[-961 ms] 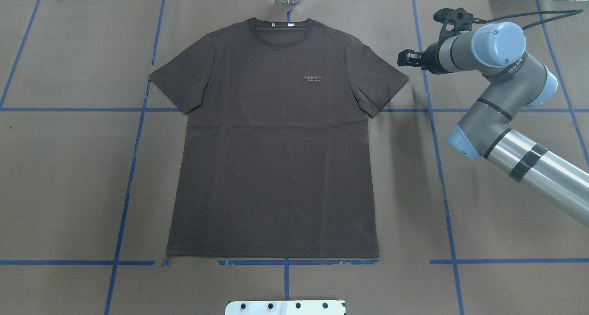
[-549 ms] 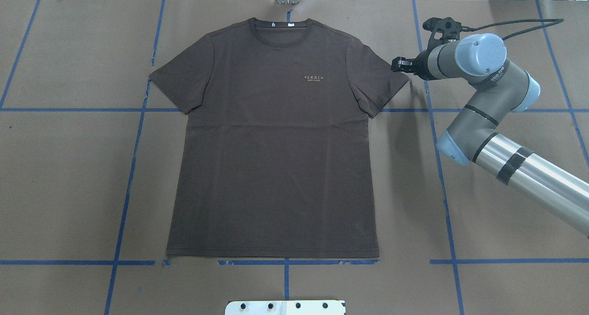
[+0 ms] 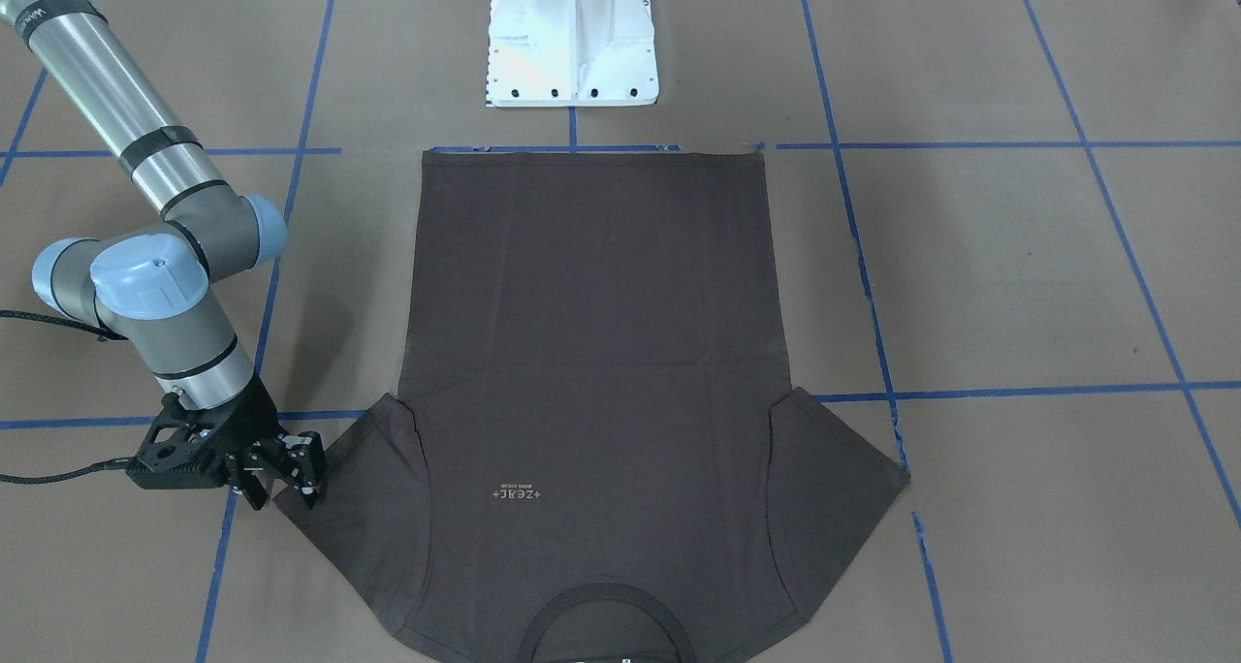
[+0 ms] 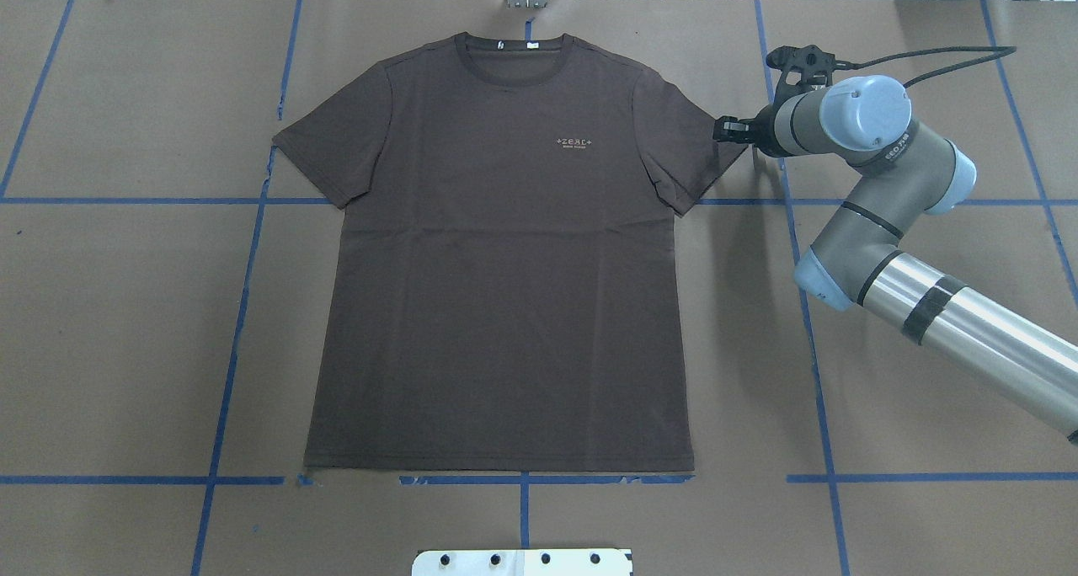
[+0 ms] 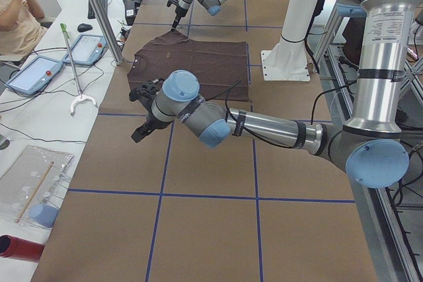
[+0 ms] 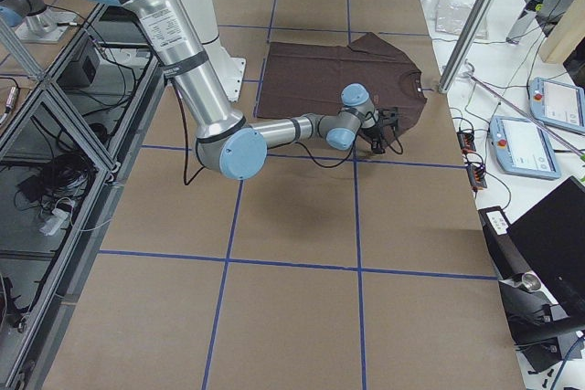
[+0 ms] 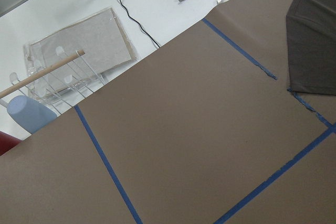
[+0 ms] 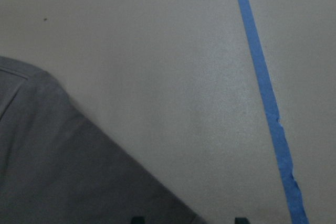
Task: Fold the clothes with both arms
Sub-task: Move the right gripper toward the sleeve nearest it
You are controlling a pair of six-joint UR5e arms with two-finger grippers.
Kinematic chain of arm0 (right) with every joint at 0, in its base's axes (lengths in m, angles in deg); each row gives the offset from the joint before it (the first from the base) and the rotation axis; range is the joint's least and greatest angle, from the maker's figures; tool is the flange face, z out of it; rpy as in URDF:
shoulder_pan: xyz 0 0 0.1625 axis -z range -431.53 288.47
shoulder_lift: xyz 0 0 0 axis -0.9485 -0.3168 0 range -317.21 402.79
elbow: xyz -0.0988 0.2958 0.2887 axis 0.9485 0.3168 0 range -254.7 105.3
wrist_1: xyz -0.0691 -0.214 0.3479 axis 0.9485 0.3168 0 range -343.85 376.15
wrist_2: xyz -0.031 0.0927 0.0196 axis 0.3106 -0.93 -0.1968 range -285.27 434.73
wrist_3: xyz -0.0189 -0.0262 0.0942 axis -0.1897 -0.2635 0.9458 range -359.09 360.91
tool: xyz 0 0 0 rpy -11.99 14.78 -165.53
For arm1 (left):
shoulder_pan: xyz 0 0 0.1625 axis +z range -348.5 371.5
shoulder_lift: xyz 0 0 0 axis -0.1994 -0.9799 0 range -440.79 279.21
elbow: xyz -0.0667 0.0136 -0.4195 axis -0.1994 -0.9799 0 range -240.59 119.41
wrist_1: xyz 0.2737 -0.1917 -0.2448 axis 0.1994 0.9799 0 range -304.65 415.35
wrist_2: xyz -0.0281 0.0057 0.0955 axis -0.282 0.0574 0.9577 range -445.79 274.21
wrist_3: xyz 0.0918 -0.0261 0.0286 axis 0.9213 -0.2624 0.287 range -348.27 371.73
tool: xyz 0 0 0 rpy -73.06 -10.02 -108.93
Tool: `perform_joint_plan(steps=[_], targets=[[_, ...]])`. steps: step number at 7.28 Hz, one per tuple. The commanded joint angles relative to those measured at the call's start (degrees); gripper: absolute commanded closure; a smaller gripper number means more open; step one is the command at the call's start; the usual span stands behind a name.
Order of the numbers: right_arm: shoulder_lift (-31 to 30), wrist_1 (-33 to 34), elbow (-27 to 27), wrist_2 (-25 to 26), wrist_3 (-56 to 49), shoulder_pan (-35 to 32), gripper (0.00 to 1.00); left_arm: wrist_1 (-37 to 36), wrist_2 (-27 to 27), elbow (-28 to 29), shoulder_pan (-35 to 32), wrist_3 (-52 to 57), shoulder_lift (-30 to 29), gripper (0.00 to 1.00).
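We are bringing the right gripper (image 3: 284,489), jaws apart, nearer the T-shirt (image 4: 505,290) sleeve, ready to grasp. We cannot tell the left gripper's (image 5: 139,135) state.

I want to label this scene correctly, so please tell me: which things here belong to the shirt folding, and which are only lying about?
For the job: dark T-shirt, lying flat; right gripper, open at its sleeve; left arm, off to the side.
Lying about: white pedestal base; clear rack with wooden stick; two tablets.
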Motion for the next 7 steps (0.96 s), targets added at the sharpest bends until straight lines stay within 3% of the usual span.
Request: perform_joint_plan(steps=[1,2,5,7], targets=[[0.01,0.00,0.09,0.09,0.02,0.08,0.52,0.00,0.00,0.00,0.00,0.00,0.00,0.00],[0.01,0.00,0.09,0.09,0.02,0.08,1.00,0.00,0.00,0.00,0.00,0.00,0.00,0.00],[1.05,0.87,-0.43,0.10,-0.33,0.08,1.00,0.00,0.00,0.00,0.00,0.09,0.00,0.00],[6.57,10.05,-1.74,0.18,0.46,0.08,1.00,0.00,0.00,0.00,0.00,0.09,0.00,0.00]])
